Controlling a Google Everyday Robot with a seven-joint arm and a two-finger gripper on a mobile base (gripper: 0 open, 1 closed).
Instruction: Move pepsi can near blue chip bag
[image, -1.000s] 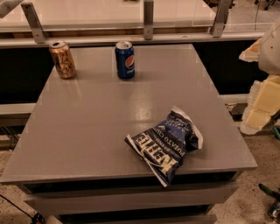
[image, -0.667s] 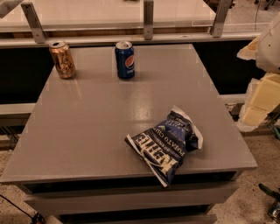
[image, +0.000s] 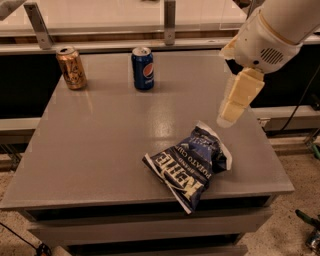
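Note:
The pepsi can (image: 143, 68), dark blue with a round red-white-blue logo and a silver top, stands upright at the back middle of the grey table (image: 100, 145). The blue chip bag (image: 192, 162), navy foil with white letters, lies flat near the table's front right. My gripper (image: 232, 105) hangs from the white arm (image: 272, 30) above the table's right side. It is just above and behind the bag's far corner and well to the right of the pepsi can. It holds nothing that I can see.
A gold-tan can (image: 71, 68) stands upright at the back left, to the left of the pepsi can. A metal rail with posts (image: 169, 22) runs behind the table. The floor shows past the table's right and front edges.
The arm has swung in from the right edge of the view to over the table's right side, near the chip bag. The cans and the bag have not moved.

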